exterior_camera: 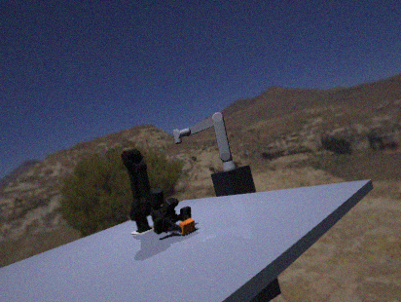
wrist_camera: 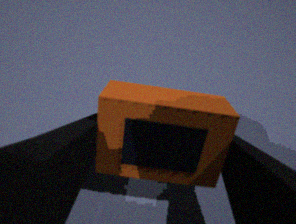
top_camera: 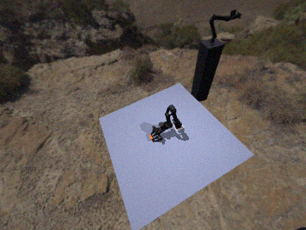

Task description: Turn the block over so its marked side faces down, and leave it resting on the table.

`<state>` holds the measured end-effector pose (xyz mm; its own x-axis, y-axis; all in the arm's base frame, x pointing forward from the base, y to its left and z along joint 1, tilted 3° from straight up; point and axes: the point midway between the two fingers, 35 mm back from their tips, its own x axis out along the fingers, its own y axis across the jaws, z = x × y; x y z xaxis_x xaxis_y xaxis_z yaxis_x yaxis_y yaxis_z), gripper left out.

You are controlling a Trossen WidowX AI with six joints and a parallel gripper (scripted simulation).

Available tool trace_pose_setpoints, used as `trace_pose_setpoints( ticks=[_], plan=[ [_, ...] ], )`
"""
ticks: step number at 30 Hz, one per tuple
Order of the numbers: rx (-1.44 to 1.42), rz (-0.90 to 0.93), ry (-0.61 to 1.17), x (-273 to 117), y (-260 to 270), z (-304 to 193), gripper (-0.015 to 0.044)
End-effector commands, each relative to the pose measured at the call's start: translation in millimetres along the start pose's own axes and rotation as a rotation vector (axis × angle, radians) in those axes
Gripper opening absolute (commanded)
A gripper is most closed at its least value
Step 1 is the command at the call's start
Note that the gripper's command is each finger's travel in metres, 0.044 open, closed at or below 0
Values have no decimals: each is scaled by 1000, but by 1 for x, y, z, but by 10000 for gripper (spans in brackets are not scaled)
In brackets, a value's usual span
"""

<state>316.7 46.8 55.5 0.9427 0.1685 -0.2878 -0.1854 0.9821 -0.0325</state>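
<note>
The orange block [top_camera: 151, 137] [exterior_camera: 187, 226] [wrist_camera: 107, 130] is between the fingers of my gripper [top_camera: 153, 137] [exterior_camera: 183, 224] [wrist_camera: 162, 131], which is shut on its two ends. The marked side, with a dark rectangle [wrist_camera: 165, 145], faces back toward the wrist camera, so the block stands on edge with the mark sideways. The gripper lies low and nearly level over the pale table [top_camera: 178, 178] [exterior_camera: 273, 229] [wrist_camera: 150, 40]. The block is at or just above the table top; any small gap under it cannot be made out.
My arm's base stands on a small white plate [top_camera: 180, 128] [exterior_camera: 141, 233] behind the gripper. A second arm [top_camera: 212, 27] [exterior_camera: 221, 138] stands on a dark pedestal [top_camera: 207, 68] [exterior_camera: 234, 181] beyond the table's edge. Shadows fall on the table around my arm.
</note>
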Motion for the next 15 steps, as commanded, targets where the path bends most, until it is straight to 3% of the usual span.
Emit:
trace_pose_setpoints(
  ticks=[1,12,15],
  plan=[
    [-2,4,-2,0,1,0,131],
    [-2,4,-2,0,1,0,420],
    [-2,4,-2,0,1,0,440]
  ],
)
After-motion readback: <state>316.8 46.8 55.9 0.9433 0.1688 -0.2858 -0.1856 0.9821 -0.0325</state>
